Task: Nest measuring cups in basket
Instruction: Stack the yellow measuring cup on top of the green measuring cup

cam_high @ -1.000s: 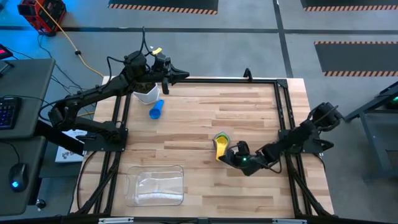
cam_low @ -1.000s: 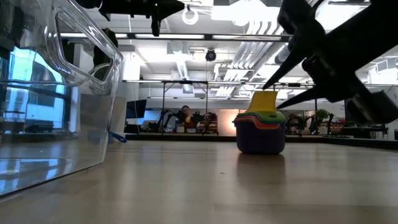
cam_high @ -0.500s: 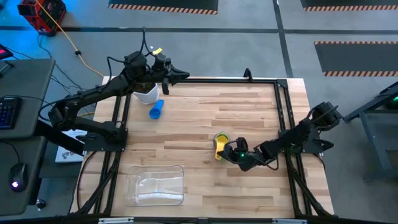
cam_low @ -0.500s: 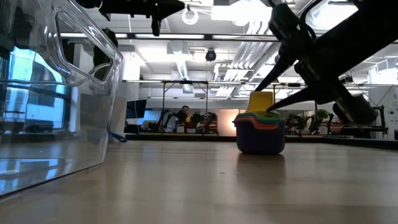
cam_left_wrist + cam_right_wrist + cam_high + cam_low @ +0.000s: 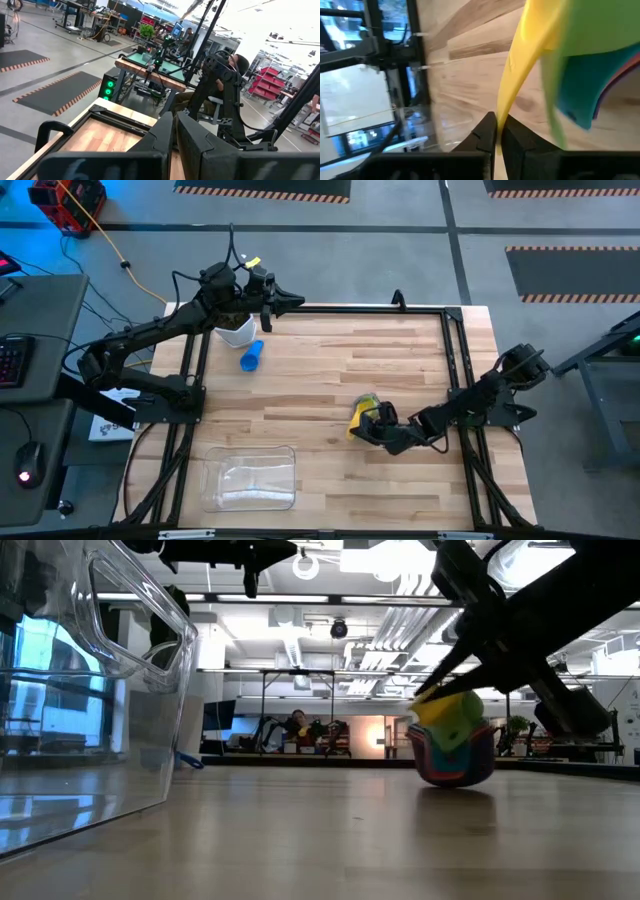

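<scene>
Right pincer (image 5: 358,424) grips tilted measuring cups (image 5: 362,409) above wooden table (image 5: 330,370)

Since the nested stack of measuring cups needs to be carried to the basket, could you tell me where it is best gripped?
Grip the yellow handle sticking out of the stack of measuring cups, coming from the table's right side. The handle is flat and thin, and the right gripper is shut on it there, tilting the stack.
</scene>
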